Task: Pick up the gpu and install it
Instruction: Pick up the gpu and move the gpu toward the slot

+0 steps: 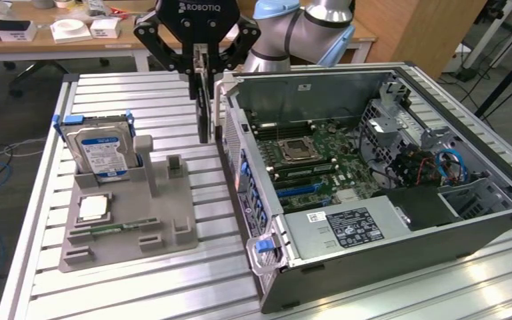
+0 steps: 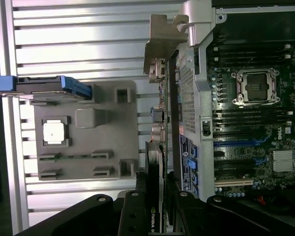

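Pick is done, install isn't. My gripper [image 1: 201, 67] is part-closed, pinching the gpu [image 1: 205, 113] by its top edge. The card hangs upright over the table [image 1: 149, 293], between the gray fixture [image 1: 123, 220] and the open case [image 1: 319, 90], just outside the case wall. My guess: the next move needs the card to clear that wall, then line up squarely with a blue slot [image 1: 303, 189] on the motherboard [image 1: 327, 150].

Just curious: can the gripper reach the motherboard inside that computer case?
Probably yes: the case lies open-topped, the motherboard bare. The gripper, shut on the gpu, hangs just outside the case wall.
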